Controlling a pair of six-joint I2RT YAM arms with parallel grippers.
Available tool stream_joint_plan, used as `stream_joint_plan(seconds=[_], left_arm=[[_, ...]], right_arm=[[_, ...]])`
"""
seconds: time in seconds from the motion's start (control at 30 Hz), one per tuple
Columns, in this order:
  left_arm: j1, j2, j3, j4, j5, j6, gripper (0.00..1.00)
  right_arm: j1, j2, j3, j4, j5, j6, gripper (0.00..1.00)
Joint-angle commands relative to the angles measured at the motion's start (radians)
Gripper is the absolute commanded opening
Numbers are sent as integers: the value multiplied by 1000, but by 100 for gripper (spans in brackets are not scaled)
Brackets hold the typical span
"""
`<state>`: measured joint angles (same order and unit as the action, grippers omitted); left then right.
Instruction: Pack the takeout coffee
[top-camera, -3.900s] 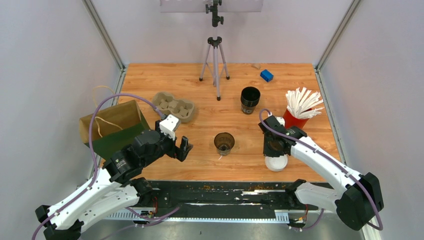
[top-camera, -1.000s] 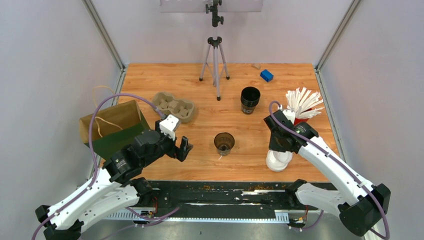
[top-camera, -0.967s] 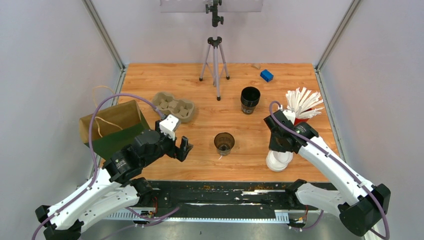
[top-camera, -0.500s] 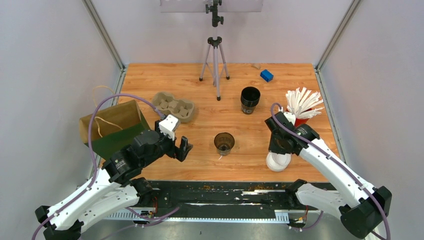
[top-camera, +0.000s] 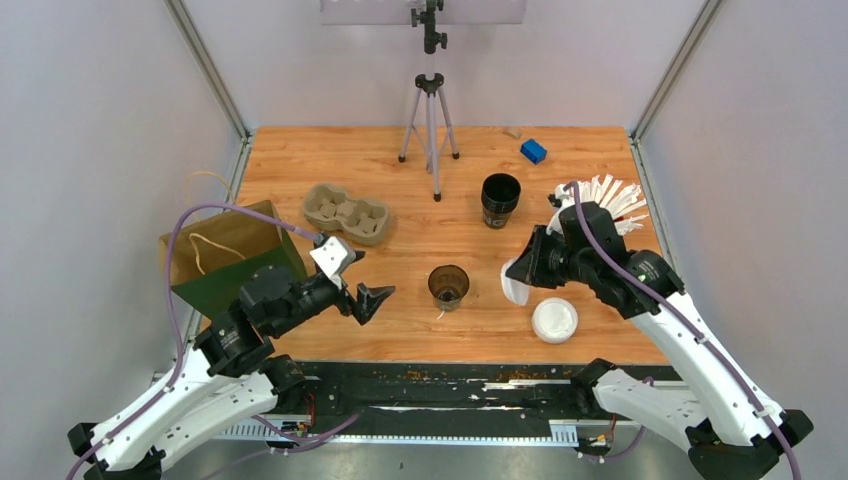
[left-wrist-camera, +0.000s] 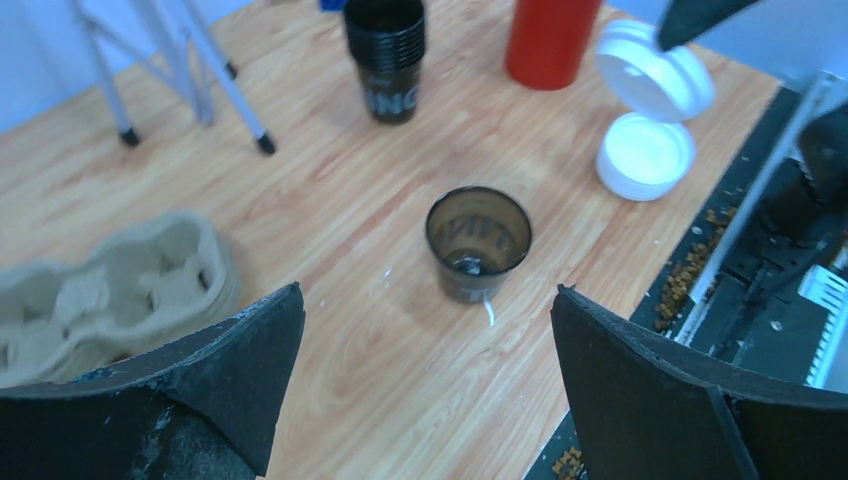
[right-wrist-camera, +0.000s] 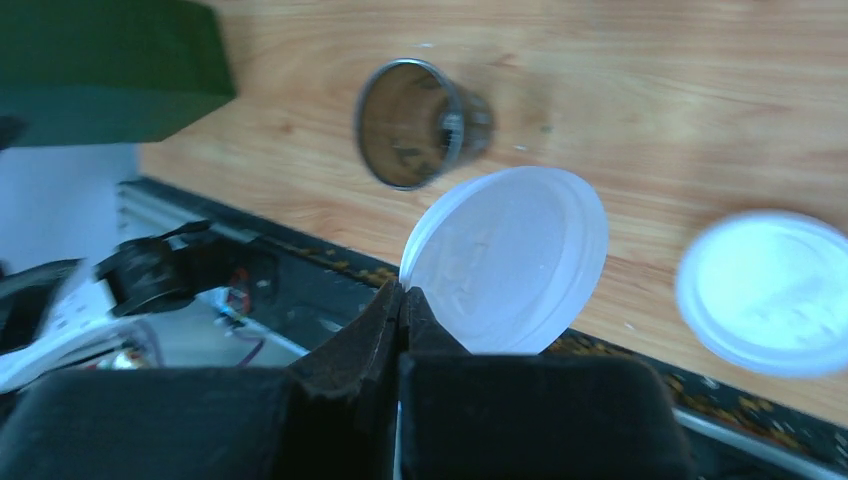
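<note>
"ING" on black cup stack (left-wrist-camera: 386, 62)

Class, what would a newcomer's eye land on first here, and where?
A white lid, pinched by its rim in the shut right fingers, hangs tilted in the air right of the lidless dark cup at centre. A second white lid lies flat near the front right, and the left fingers gape wide open left of the cup.

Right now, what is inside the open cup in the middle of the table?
No lid covers the cup: its brown inside shows, with something small at the bottom, too blurred to name. The white lid in the right hand is off to the side.
</note>
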<state>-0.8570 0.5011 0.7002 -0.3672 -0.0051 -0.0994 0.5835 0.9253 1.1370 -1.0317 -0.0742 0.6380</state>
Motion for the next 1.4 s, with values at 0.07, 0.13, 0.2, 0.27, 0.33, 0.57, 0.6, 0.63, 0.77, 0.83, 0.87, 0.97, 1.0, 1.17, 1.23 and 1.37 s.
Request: stream_joint_plan(seconds=[0.07, 0.13, 0.2, 0.27, 0.33, 0.57, 0.6, 0.63, 0.77, 0.83, 0.87, 0.97, 1.0, 1.17, 1.23, 1.37], left_arm=[[-3, 67, -19, 240, 301, 241, 100], [-3, 91, -30, 305, 360, 278, 100], [-4, 124, -35, 359, 410, 300, 100], [-3, 161, -33, 424, 451, 313, 100], [-4, 198, -30, 470, 467, 315, 100], [-4, 310, -42, 671, 516, 274, 100], [-4, 321, -40, 702, 522, 255, 100], [-4, 334, -39, 731, 528, 237, 100], [-11, 379, -48, 835, 534, 178, 100], [-26, 396, -46, 851, 522, 174, 100], [-34, 404, -47, 856, 509, 175, 100], [-57, 421, -53, 877, 483, 174, 100], [-62, 424, -56, 884, 475, 171, 100], [-81, 437, -66, 902, 429, 165, 100], [-84, 448, -64, 903, 413, 161, 100], [-90, 465, -66, 904, 413, 158, 100]], right_arm=[[-2, -54, -66, 376, -357, 102, 0], [-2, -72, -106, 498, -423, 139, 0], [-2, -85, -142, 580, -453, 171, 0], [-2, -89, -164, 647, -494, 198, 0], [-1, -89, -173, 687, -532, 218, 0], [2, -102, -187, 743, -548, 263, 0], [1, -102, -186, 743, -545, 264, 0], [2, -104, -187, 743, -541, 263, 0], [3, -100, -187, 732, -528, 261, 0], [5, -95, -191, 731, -521, 261, 0], [5, -94, -193, 731, -518, 264, 0], [5, -88, -202, 742, -512, 273, 0], [5, -87, -205, 743, -508, 274, 0], [5, -84, -214, 754, -502, 283, 0], [6, -83, -215, 754, -501, 283, 0], [5, -83, -220, 753, -499, 283, 0]])
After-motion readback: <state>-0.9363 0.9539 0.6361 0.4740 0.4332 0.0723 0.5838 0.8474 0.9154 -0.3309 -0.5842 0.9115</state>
